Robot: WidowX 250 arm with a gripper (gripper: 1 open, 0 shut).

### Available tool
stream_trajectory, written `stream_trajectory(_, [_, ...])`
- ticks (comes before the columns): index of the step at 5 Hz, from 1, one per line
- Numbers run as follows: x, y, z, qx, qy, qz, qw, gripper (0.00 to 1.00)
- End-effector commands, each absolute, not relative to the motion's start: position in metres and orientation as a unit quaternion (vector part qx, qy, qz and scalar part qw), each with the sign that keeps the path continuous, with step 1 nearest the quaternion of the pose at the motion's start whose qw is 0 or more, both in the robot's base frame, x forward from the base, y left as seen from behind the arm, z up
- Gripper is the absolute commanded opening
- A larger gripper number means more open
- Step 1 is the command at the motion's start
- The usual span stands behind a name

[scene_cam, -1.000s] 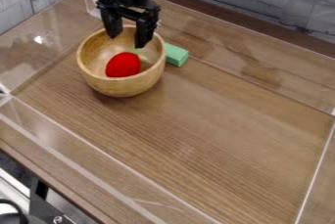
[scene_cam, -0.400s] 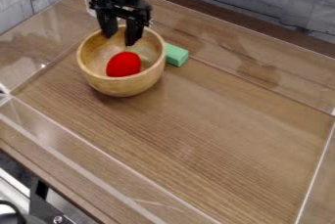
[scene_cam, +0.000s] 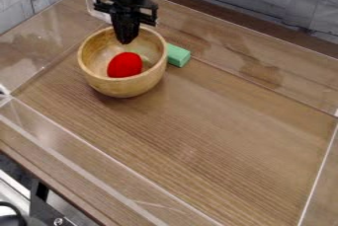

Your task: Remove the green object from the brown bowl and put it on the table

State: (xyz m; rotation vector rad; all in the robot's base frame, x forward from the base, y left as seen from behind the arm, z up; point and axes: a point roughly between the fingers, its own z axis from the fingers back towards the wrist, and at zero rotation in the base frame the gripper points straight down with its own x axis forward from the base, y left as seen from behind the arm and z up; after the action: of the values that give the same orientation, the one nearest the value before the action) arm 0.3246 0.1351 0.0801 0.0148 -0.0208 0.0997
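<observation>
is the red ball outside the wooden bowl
No, the red ball sits inside the wooden bowl, with the bowl's rim all around it.

A red round object (scene_cam: 125, 65) is seen left of centre in the upper half of the view; smooth, evenly coloured, lit from above. Black hardware (scene_cam: 16, 213) is partly shown at the lower left corner, cut off by the frame; exact type can't be made out. A pale grey surface (scene_cam: 326, 210) is glimpsed at the lower left corner.
</observation>
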Motion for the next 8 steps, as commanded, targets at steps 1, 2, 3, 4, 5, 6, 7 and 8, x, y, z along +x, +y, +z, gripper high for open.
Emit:
stream_trajectory(1, [0.33,0.134,0.138,0.011,-0.064,0.049,0.997,0.0])
stream_trajectory(2, [0.333,0.117,0.157,0.001,-0.07,0.064,0.996,0.0])
stream_trajectory(3, [0.334,0.088,0.165,-0.008,-0.069,0.067,0.995,0.0])
stream_trajectory(4, [0.341,0.06,0.167,-0.013,-0.067,0.067,0.995,0.0])
stream_trajectory(5, [0.337,0.056,0.156,-0.012,-0.063,0.045,0.997,0.0])
stream_trajectory(6, [0.333,0.037,0.14,-0.009,-0.057,0.006,0.998,0.0])
stream_trajectory(7, [0.333,0.013,0.128,-0.012,-0.056,-0.037,0.998,0.0])
stream_trajectory(8, [0.333,0.003,0.115,-0.013,-0.053,-0.077,0.995,0.0])
